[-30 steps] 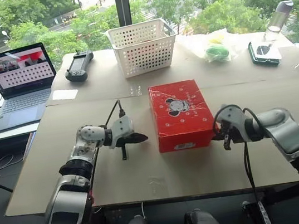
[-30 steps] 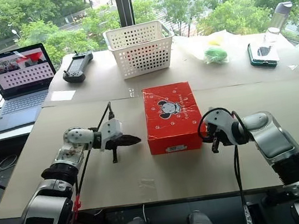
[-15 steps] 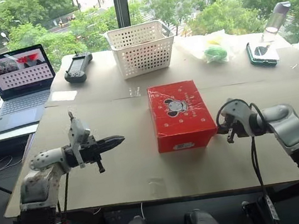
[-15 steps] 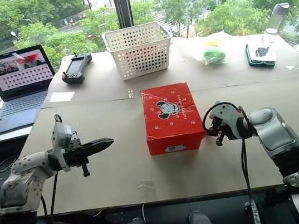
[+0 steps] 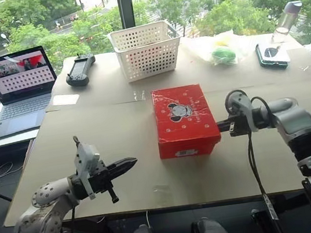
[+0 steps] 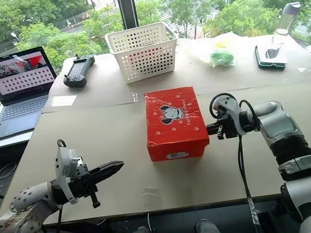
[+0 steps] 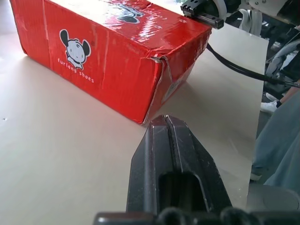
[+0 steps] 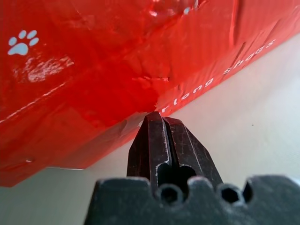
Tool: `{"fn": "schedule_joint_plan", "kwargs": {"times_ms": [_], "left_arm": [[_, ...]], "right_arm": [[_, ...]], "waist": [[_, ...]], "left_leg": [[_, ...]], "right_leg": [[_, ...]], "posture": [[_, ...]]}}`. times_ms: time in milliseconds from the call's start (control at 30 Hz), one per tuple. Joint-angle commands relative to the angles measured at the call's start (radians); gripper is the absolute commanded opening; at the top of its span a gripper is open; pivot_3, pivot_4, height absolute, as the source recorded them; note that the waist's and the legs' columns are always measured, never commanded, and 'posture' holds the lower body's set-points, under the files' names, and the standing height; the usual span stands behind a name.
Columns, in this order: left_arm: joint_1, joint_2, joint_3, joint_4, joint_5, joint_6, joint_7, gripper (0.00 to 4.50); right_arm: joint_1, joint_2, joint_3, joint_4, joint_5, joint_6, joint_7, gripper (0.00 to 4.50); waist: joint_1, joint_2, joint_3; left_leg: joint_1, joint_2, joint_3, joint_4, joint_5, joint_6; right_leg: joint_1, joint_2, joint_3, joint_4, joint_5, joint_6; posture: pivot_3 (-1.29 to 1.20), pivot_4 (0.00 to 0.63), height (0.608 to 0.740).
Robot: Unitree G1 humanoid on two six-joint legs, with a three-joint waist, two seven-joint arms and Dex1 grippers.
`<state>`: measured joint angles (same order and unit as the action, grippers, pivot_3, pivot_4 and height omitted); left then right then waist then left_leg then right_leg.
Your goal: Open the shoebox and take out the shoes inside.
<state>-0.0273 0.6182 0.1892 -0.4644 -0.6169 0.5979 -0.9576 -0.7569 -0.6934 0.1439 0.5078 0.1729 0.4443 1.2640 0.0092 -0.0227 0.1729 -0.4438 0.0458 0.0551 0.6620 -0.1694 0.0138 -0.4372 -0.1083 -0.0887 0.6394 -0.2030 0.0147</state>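
The red shoebox (image 5: 183,119) lies closed in the middle of the cardboard-covered table, its lid with the cartoon mouse facing up and a small white label on its near end. My right gripper (image 5: 221,123) is shut, its tip at the lower edge of the lid on the box's right side (image 8: 154,93). My left gripper (image 5: 128,164) is shut and empty, held well off to the box's left near the table's front edge, pointing toward the box (image 7: 108,61). The shoes are hidden inside the box.
A white perforated basket (image 5: 146,48) stands behind the box. At the back left are a laptop (image 5: 19,87) and a black controller (image 5: 80,68). A plastic bag with green and yellow items (image 5: 221,50), a dark green case (image 5: 274,55) and a bottle (image 5: 289,18) lie at the back right.
My left arm has pulled back from beside the box toward the table's front left and rolled. My right gripper has moved up and in against the box's right side.
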Motion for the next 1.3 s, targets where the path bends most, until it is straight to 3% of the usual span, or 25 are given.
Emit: {"fn": "schedule_joint_plan", "kwargs": {"times_ms": [33, 433, 700, 800, 867, 1000, 1067, 1300], "left_arm": [[0.009, 0.021, 0.005, -0.033, 0.008, -0.051, 0.001, 0.00], [-0.005, 0.026, -0.034, -0.021, 0.023, -0.079, 0.014, 0.00], [-0.016, 0.024, -0.044, -0.010, 0.025, -0.085, 0.023, 0.00], [-0.023, 0.020, -0.051, -0.001, 0.026, -0.085, 0.029, 0.00], [-0.023, 0.017, -0.059, 0.005, 0.028, -0.088, 0.031, 0.00], [-0.032, 0.014, -0.077, 0.016, 0.032, -0.096, 0.034, 0.00], [-0.034, 0.015, -0.082, 0.012, 0.030, -0.094, 0.036, 0.00], [-0.013, 0.026, -0.059, -0.031, -0.006, -0.074, 0.045, 0.00]], "right_arm": [[-0.053, -0.001, -0.051, -0.005, 0.045, 0.008, 0.028, 0.03], [-0.174, 0.018, -0.068, -0.096, 0.110, 0.093, 0.047, 0.03], [-0.274, 0.010, 0.042, -0.273, 0.021, 0.103, 0.024, 0.03], [-0.411, 0.111, 0.036, -0.345, 0.004, 0.121, -0.109, 0.03], [-0.498, 0.242, -0.061, -0.304, 0.053, 0.141, -0.281, 0.03], [-0.531, 0.369, -0.184, -0.295, 0.135, 0.160, -0.424, 0.03], [-0.517, 0.369, -0.219, -0.278, 0.157, 0.192, -0.455, 0.03], [-0.398, 0.251, -0.129, -0.239, 0.052, 0.156, -0.458, 0.03]], "waist": [[-0.001, 0.000, 0.000], [-0.002, 0.003, 0.002], [0.003, 0.004, 0.002], [-0.010, 0.010, 0.006], [-0.021, 0.009, 0.006], [-0.015, 0.009, 0.005], [-0.001, 0.008, 0.005], [-0.001, 0.008, 0.005]], "left_leg": [[0.000, 0.000, 0.000, 0.000, 0.000, 0.000], [0.000, 0.001, 0.001, 0.000, 0.000, 0.000], [-0.001, 0.002, 0.002, -0.001, 0.000, 0.000], [-0.002, 0.002, 0.004, -0.001, 0.000, 0.000], [-0.002, 0.003, 0.006, -0.002, 0.000, 0.000], [-0.001, 0.007, 0.006, -0.003, 0.000, -0.001], [-0.001, 0.007, 0.005, -0.003, 0.000, -0.001], [-0.002, 0.004, 0.011, -0.002, -0.002, -0.005]], "right_leg": [[0.000, 0.000, 0.000, 0.000, 0.000, 0.000], [-0.001, 0.001, 0.000, 0.000, 0.000, -0.001], [-0.002, 0.001, 0.000, 0.000, 0.000, -0.001], [-0.007, 0.001, 0.003, 0.002, 0.001, -0.002], [-0.009, 0.004, 0.007, 0.004, 0.001, -0.003], [-0.009, 0.009, 0.008, 0.004, 0.002, -0.004], [-0.006, 0.010, 0.007, 0.002, 0.001, -0.005], [-0.004, 0.008, 0.018, -0.010, 0.005, -0.004]], "posture": [[0.00, 0.150, 0.733], [0.00, 0.150, 0.733], [0.00, 0.150, 0.733], [0.00, 0.150, 0.733], [0.00, 0.150, 0.733], [0.00, 0.150, 0.733], [0.00, 0.150, 0.733], [0.00, 0.150, 0.733]]}}
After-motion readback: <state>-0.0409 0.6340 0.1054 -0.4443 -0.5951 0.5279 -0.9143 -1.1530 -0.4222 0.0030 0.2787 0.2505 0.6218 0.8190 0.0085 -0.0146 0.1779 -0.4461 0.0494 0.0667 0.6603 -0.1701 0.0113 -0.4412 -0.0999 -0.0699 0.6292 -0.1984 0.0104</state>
